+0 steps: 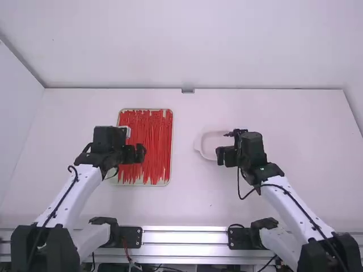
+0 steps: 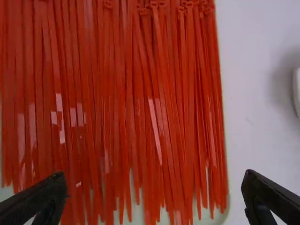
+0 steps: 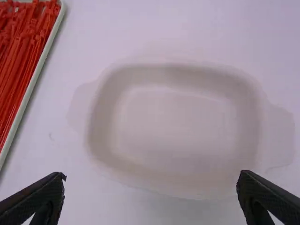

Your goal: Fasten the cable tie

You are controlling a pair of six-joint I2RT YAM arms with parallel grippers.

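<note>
While it hangs over the tray (image 3: pixel 32 86), the left gripper (image 2: pixel 153 174) is wide open above the red ties (image 2: pixel 117 93), and its arm hides some. Off to the side, the right gripper (image 3: pixel 151 174) is wide open over a white dish (image 3: pixel 173 126), covering one edge.

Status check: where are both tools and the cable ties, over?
Left tool open, above the red cable ties on their tray. Right tool open, above the white dish. No tie picked yet. Nothing blocking.

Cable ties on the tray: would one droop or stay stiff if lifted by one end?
Probably droops: each cable tie is a long, thin strip. Likely very light. They lie packed and overlapping on the tray, so neighbours may drag along.
</note>
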